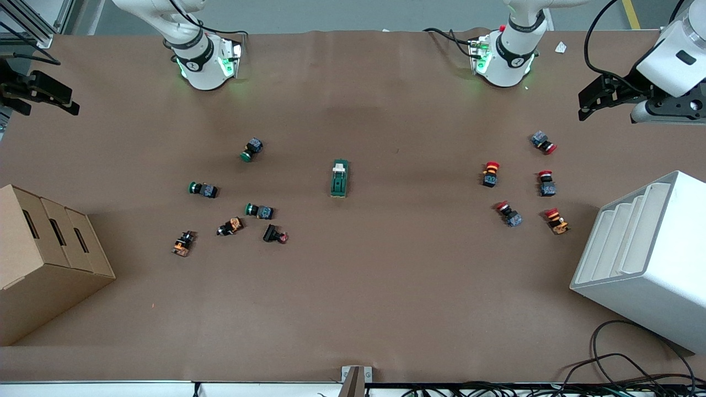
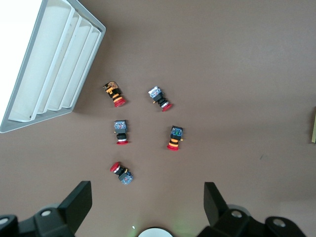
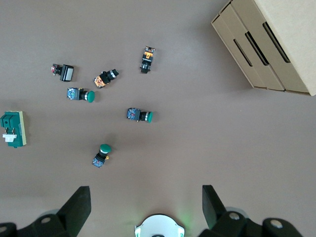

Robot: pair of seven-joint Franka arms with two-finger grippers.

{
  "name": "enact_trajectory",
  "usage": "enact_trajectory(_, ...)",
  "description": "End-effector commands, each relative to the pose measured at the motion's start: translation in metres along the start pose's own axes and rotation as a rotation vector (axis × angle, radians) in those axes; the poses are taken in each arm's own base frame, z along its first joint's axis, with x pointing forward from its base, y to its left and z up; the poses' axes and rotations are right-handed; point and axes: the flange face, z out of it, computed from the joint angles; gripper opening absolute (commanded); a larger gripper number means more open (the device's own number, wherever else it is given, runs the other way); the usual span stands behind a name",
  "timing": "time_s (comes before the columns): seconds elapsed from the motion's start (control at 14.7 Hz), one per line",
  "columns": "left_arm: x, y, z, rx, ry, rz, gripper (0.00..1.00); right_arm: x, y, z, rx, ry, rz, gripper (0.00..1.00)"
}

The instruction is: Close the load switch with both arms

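The load switch (image 1: 340,178) lies flat near the middle of the table (image 1: 353,309), its cream lever end pointing toward the robot bases. Nothing touches it.

The left gripper (image 1: 593,105) hangs in the air at the left arm's end of the table, above the cluster of red buttons (image 1: 518,182). Its fingers (image 2: 79,202) are spread wide and hold nothing. The right gripper (image 1: 49,96) hangs in the air at the right arm's end, above the cardboard box (image 1: 44,259). Its fingers (image 3: 79,207) are also spread wide and empty. Both arms wait well apart from the switch.

Three green buttons (image 1: 229,184) and three dark and orange parts (image 1: 231,234) lie between the switch and the box. Five red buttons lie between the switch and the white rack (image 1: 645,259). In the right wrist view the switch (image 3: 13,129) sits at the picture's edge.
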Motion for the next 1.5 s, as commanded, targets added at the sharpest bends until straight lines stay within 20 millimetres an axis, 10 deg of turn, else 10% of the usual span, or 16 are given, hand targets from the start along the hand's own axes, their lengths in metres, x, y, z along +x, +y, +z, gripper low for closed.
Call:
enact_trajectory(0.0,0.004,-0.003,-0.003,-0.007,-0.008,0.014,1.0,-0.009,0.001,-0.001,-0.005,0.006,-0.007,1.0)
enact_trajectory(0.41,0.013,0.038,-0.005,-0.024,-0.001,0.08,1.0,-0.009,0.001,0.0,-0.005,0.002,-0.007,1.0)
enact_trajectory(0.88,-0.015,0.217,0.02,-0.013,0.008,0.017,1.0,-0.009,0.001,0.0,-0.005,0.001,-0.007,1.0)
enact_trajectory(1.43,-0.071,0.421,0.123,0.074,0.122,-0.173,1.0,-0.006,0.002,-0.009,-0.006,0.02,0.011,1.0)
